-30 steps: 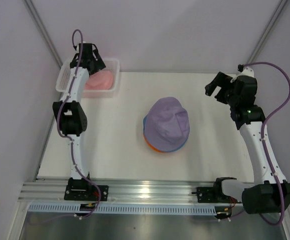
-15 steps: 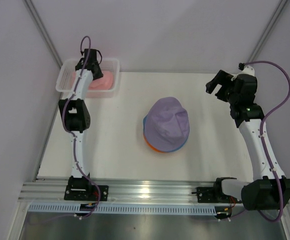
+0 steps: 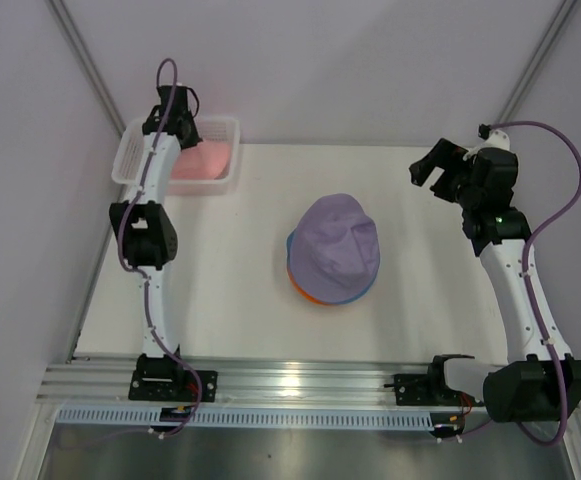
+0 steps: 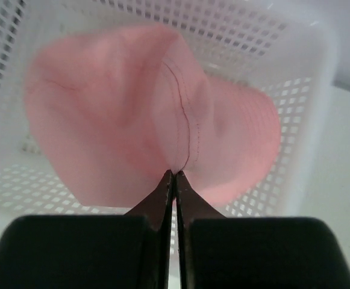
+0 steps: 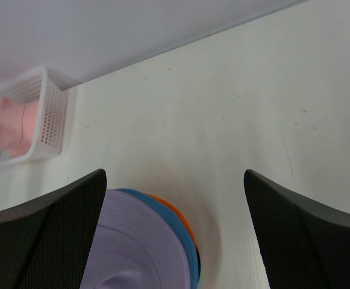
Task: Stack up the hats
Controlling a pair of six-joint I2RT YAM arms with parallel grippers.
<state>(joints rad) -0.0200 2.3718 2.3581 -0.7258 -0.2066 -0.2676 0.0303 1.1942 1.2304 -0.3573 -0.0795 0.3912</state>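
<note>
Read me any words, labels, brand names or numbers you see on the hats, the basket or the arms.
None can be read. The pink hat, lavender hat, basket, left arm and right arm show no print, label or number in any view.

Stack: the lavender hat (image 3: 338, 245) covers the blue hat (image 5: 141, 197) and orange hat (image 5: 178, 218); only slivers of their brims show.

Top view: the left arm (image 3: 150, 170) hides the left part of the pink hat (image 3: 208, 160) and the left gripper's (image 4: 175, 176) fingertips.

Left wrist view: the basket (image 4: 319, 78) runs off the left edge.

Right wrist view: the lavender hat is cut by the near edge, the basket by the left.
</note>
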